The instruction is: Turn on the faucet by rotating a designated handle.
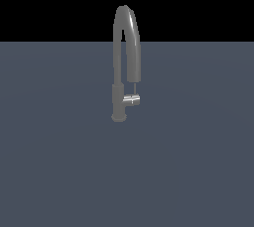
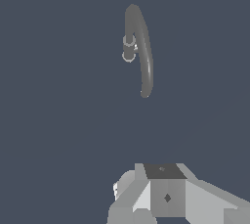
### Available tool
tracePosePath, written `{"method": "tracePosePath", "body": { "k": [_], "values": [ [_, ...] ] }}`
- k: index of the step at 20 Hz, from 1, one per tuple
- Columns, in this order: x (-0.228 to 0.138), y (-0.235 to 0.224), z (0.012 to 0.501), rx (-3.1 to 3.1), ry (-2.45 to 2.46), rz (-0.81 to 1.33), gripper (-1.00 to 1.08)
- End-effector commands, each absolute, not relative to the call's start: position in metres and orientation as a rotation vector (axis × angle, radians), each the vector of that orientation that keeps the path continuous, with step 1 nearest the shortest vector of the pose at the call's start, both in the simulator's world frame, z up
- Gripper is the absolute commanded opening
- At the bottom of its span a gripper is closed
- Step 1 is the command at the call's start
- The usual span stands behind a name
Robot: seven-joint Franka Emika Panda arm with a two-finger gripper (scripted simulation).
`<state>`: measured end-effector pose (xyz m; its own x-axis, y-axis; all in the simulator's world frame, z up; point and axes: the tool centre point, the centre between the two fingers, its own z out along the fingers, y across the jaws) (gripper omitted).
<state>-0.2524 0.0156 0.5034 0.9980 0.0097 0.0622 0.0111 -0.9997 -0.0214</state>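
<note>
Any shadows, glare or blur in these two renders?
Exterior view: flat lighting, no cast shadow under the faucet; the handle glints; black band above the grey floor. Wrist view: equally flat and sharp, no blur; the end effector is cropped at the edge, its fingers unseen.

Arm: absent from the exterior view.
Gripper [image 2: 166, 196]: grey-white body at the wrist view's edge — fingertips hidden, state unclear.
</note>
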Motion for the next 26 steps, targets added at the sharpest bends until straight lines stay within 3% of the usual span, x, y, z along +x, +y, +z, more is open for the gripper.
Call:
{"method": "tracePosePath", "body": {
  "k": [1, 13, 26],
  "values": [
    [-0.252, 0.016, 0.503, -3.118, -0.016, -0.097, -1.0],
    [-0.233, 0.016, 0.501, -3.083, 0.044, -0.02, -1.0],
    [-0.169, 0.015, 0.485, -2.947, 0.231, 0.22, -1.0]
  ]
}}
